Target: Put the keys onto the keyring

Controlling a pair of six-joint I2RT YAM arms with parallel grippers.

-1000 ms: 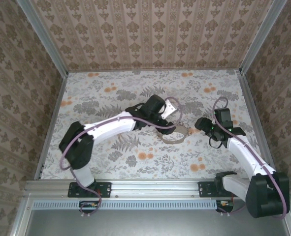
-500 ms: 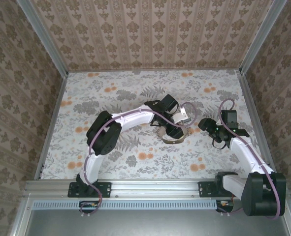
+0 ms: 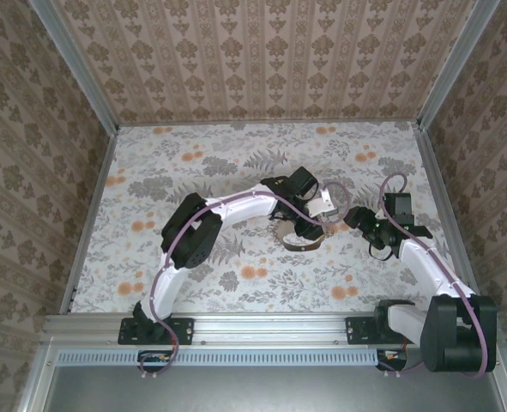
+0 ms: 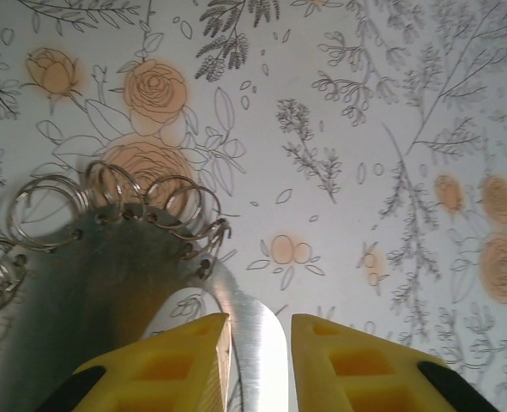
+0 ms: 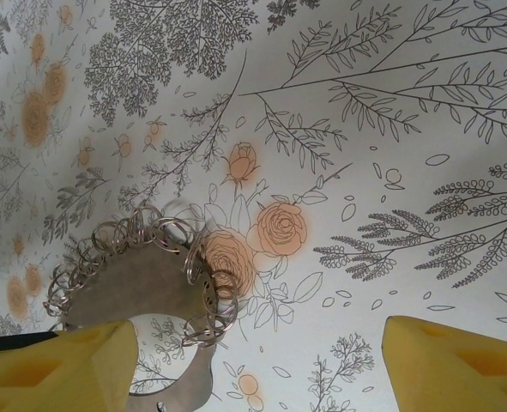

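Zero keys are hanging on the keyring point(image 4: 107, 283), so we are judging the threading entirely undone. Our left gripper point(image 4: 255, 339) is straddling its band narrowly, grip uncertain; our right gripper point(image 5: 262, 352) is hovering wide open beside the ring, which is lying under the left one.

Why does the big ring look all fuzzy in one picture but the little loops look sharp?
Left wrist view: the keyring band sits close to the lens and smears grey, with glare between the yellow fingers; the small loops farther off are crisp. Right wrist view: loops sharp, that arm's fingers soft. Top external view: even light, faint shadows.
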